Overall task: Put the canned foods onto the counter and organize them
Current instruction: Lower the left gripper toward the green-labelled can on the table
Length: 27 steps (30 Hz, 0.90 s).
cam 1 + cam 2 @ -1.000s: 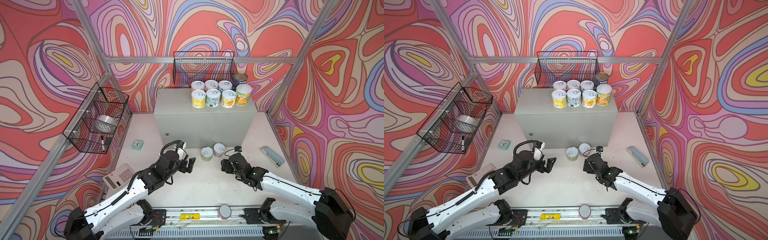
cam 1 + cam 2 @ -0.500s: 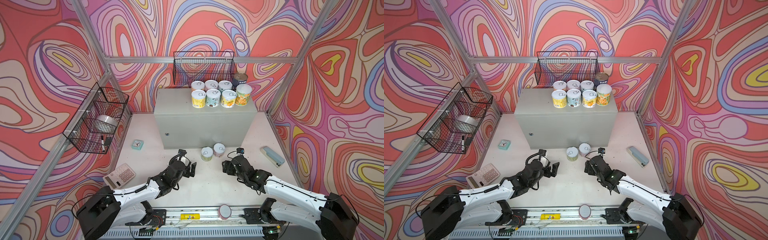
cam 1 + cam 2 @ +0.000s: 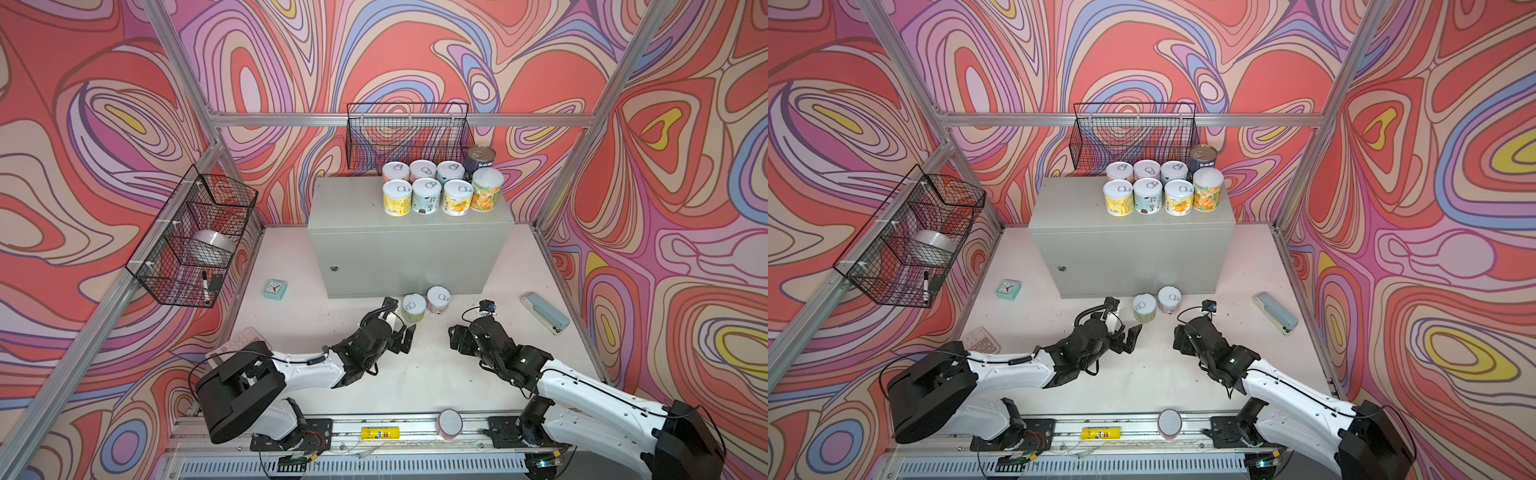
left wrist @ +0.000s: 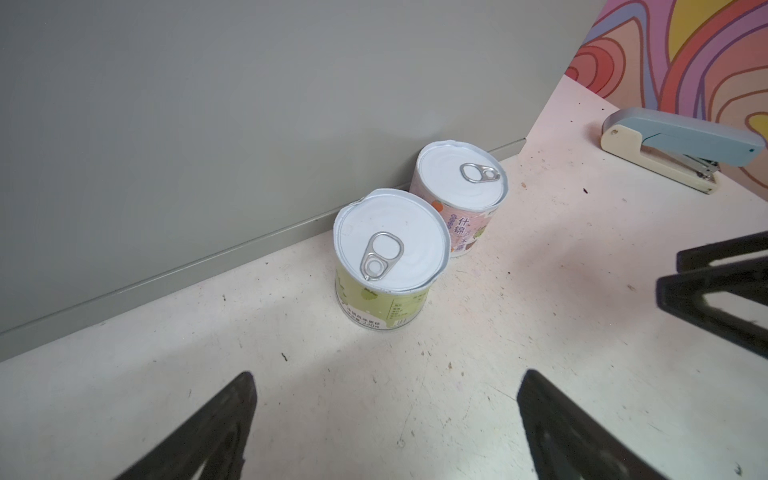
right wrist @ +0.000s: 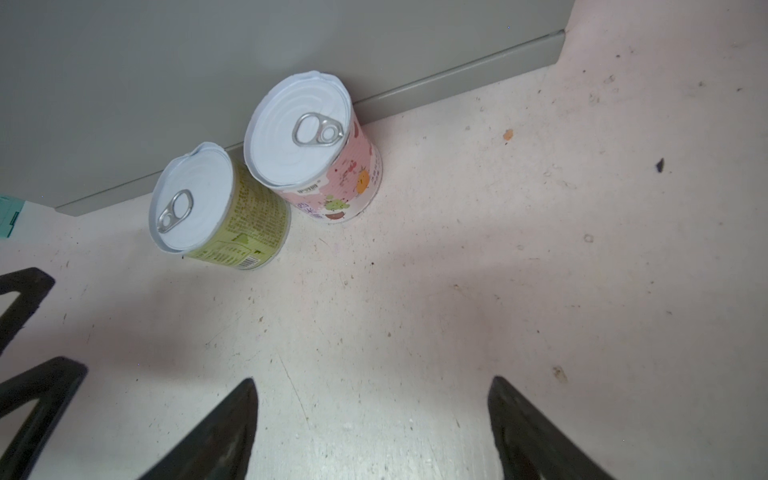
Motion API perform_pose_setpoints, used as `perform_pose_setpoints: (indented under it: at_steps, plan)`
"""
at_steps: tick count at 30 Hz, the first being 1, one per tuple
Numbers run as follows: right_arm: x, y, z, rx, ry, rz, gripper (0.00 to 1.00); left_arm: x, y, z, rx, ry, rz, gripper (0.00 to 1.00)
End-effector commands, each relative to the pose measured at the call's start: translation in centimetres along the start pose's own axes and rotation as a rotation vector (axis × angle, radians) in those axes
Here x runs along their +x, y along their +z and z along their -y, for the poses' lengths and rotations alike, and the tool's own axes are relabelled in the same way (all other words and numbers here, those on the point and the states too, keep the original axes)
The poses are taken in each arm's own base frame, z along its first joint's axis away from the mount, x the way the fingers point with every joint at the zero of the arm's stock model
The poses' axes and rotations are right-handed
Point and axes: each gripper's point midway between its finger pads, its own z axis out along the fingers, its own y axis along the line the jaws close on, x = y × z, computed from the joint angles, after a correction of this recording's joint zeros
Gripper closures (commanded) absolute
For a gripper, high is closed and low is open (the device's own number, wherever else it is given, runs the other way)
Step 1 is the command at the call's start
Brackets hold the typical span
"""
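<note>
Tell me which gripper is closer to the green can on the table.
Left. The left gripper is just in front of the green can; the right gripper is farther right, nearer the pink can.

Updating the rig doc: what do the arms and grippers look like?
The left arm and right arm match: white link shells, black joints, bulky black shoulder housings. The left gripper and right gripper are black, with tapering triangular fingers of open struts. Thin black cables loop at the wrists. No readable markings.
</note>
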Motion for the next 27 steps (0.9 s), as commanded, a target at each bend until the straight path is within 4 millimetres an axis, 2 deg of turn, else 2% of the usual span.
perform_pose_setpoints:
  at_steps: [1,6,10,18,23,27]
  plan:
    - [-0.2,-0.4,0.3,0.011,-0.004,0.009,0.10,-3.3,0.9,1.4,0.028,-0.014,0.106,0.00]
    - [-0.3,-0.4,0.4,0.013,-0.015,0.019,0.11,-3.7,2.8,1.9,0.017,0.004,0.119,0.00]
    - [-0.1,-0.3,0.4,0.012,-0.021,0.011,0.10,-3.4,4.2,2.4,0.019,0.018,0.108,0.00]
    - [-0.8,-1.1,0.5,0.017,-0.042,0.036,0.10,-2.9,6.4,2.7,0.011,0.024,0.088,0.01]
    - [-1.0,-1.4,0.9,0.027,-0.044,0.047,0.09,-1.9,8.5,2.3,-0.019,0.024,0.072,0.02]
    - [-1.2,-1.5,0.9,0.032,-0.044,0.050,0.09,-1.2,9.4,1.0,-0.065,-0.009,0.070,0.04]
